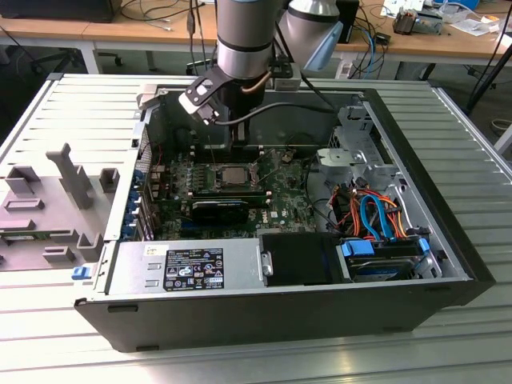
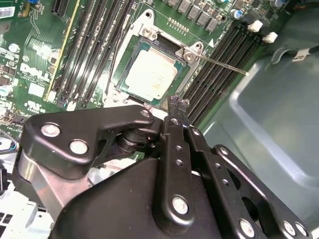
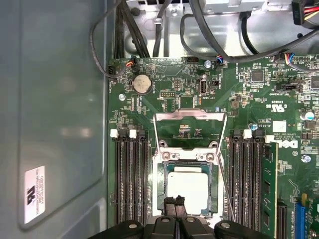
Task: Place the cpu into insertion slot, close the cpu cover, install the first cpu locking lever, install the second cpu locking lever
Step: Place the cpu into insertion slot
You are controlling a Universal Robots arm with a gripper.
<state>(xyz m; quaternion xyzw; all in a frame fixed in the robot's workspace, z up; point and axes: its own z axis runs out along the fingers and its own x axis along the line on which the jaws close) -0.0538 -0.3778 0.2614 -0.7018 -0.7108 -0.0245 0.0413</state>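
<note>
Inside the open computer case [image 1: 240, 316], toward the exterior view's left, the cpu [image 3: 188, 186] is already sitting flat in the insertion slot [image 3: 161, 186] on the green motherboard [image 3: 279, 89]. In the first wrist view the cpu cover [image 3: 191, 115] is standing open, tilted up from its hinge on the side of the slot away from the gripper [image 2: 178, 102]. The gripper is hanging just beside the slot's rim, jaws pressed together and gripping nothing. A thin locking lever [image 2: 222, 63] is sticking out across the memory slots [image 2: 214, 84].
</note>
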